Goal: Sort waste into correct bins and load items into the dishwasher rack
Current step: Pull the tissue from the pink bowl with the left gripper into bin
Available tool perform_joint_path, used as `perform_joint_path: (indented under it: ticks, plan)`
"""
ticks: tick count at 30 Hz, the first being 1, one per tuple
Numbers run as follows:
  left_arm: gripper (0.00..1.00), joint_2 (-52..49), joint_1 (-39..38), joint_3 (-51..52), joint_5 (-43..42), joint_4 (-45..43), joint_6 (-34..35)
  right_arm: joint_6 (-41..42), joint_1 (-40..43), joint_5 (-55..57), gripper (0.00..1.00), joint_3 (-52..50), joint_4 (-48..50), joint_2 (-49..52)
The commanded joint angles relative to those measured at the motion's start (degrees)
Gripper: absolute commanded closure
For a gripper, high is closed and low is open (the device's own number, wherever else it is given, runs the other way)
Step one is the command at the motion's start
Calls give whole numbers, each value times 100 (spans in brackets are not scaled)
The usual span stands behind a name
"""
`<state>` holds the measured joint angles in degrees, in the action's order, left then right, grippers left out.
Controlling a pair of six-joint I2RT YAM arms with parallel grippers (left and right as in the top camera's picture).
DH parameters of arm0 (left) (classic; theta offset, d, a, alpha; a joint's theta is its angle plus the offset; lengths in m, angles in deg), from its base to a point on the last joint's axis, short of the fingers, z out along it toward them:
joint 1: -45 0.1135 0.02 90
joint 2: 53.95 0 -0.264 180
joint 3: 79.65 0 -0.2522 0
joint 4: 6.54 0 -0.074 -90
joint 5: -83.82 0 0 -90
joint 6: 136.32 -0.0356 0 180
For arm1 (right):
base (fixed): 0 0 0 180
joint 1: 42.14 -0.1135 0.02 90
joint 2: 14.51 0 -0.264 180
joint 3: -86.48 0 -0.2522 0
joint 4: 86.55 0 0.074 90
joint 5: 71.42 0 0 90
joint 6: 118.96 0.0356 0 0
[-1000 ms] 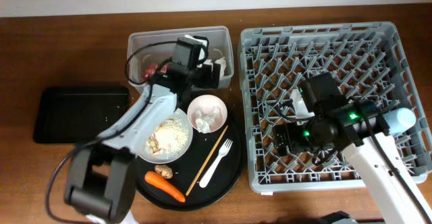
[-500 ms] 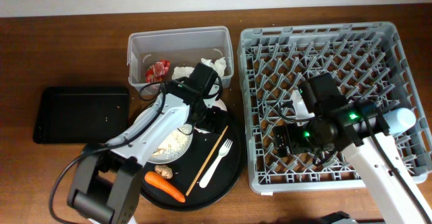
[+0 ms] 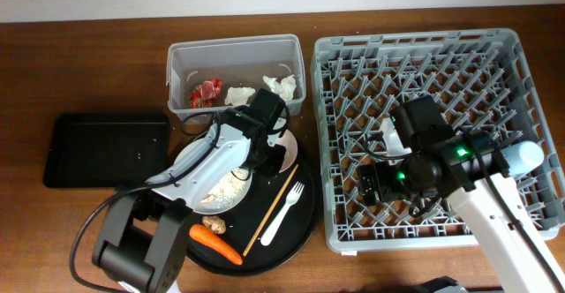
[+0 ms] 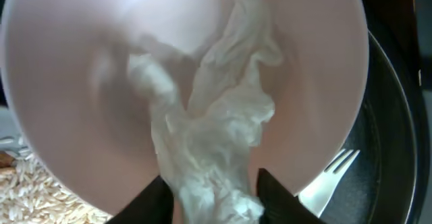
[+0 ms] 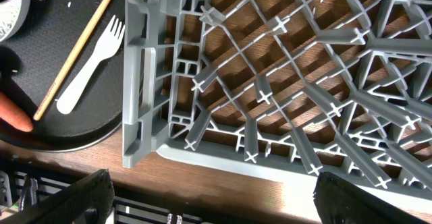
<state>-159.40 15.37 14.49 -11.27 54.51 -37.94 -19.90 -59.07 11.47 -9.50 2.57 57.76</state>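
My left gripper (image 3: 265, 147) is down in the pinkish-white bowl (image 4: 81, 116), shut on a crumpled white tissue (image 4: 216, 136) that sits between its two black fingers (image 4: 152, 200). In the overhead view the arm hides most of the bowl (image 3: 284, 147). The clear tub (image 3: 177, 63) holds a red wrapper (image 3: 207, 92) and white tissues (image 3: 282, 86). The white plate (image 3: 216, 187) carries rice crumbs (image 4: 34, 197). A carrot (image 3: 214, 244), a brown lump (image 3: 212, 225), the fork (image 3: 282, 212) and the chopstick (image 3: 271, 209) lie on the round tray. My right gripper (image 5: 229, 204) hangs open over the near left corner of the dishwasher rack (image 3: 415, 39).
The shallow black tray (image 3: 106, 147) lies left of the big round black tray (image 3: 300, 231). A light blue cup (image 3: 527, 156) rests at the rack's right edge, and a white item (image 3: 388, 134) stands among the tines beside the right arm. Bare wood (image 5: 283, 183) shows before the rack.
My left gripper moved from above the clear tub down into the bowl and closed its fingers on the tissue there. The right arm stayed where it was.
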Motion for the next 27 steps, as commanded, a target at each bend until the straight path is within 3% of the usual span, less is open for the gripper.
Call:
perform_joint_path:
  ticks: [1,3,8,11,18,23,24,25,26,27]
  plan:
    - [86,-72,-7,70,39,-15,-11,26,-31,28,2,26,-9,-39]
    - [99,-72,-7,70,37,-57,-11,24,-31,28,2,28,-15,-39]
    - [100,236,44,-850,50,289,-35,24,-31,31,2,28,-22,-39]
    - [100,588,205,-1687,699,323,-33,24,-31,31,2,26,-20,-39]
    - [100,-168,393,-1871,944,-2081,-33,24,-31,31,2,28,-2,-39]
    - [99,-994,468,-1871,944,-2977,-33,24,-31,31,2,26,-2,-39]
    - [88,-994,483,-1871,944,-3010,-35,24,-31,31,2,26,0,-39]
    - [43,-992,494,-1873,944,-3012,-35,24,-31,31,2,26,0,-39]
    - [20,-992,494,-1873,944,-2975,-37,24,-31,31,2,26,0,-39]
    - [4,-975,494,-1878,942,-2857,-37,24,-31,31,2,28,-2,-39]
